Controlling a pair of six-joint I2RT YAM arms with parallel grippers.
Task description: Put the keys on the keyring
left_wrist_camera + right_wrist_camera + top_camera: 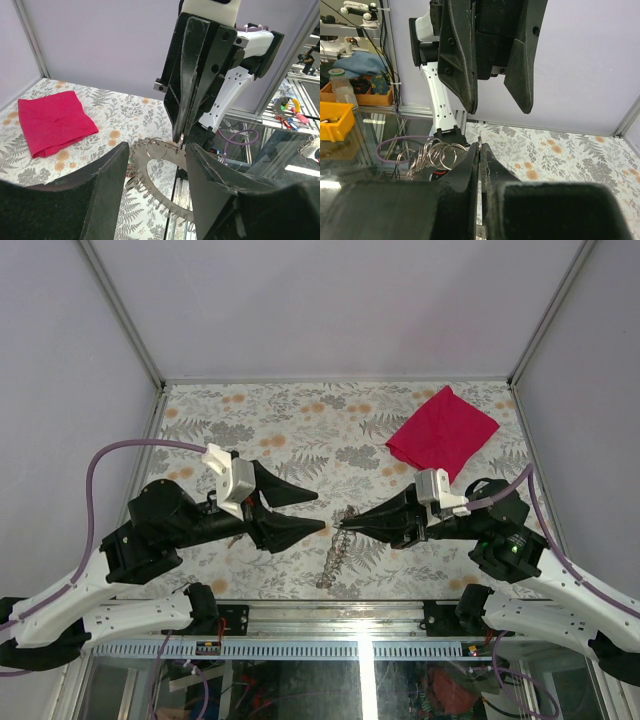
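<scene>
My right gripper (341, 527) is shut on a thin metal keyring (479, 140), whose edge shows between the closed tips in the right wrist view (479, 148). The ring belongs to a curved metal holder (334, 556) strung with several rings, hanging in the air from my right gripper; it also shows in the left wrist view (150, 172). My left gripper (321, 512) is open and empty, facing the right gripper's tips from the left, a short gap away. It hangs open in the right wrist view (498, 107). No keys show in any view.
A red cloth (442, 433) lies at the back right of the floral table top (300, 430). The table's near edge with a metal rail (330, 612) runs just in front of the ring holder. Grey walls enclose the sides.
</scene>
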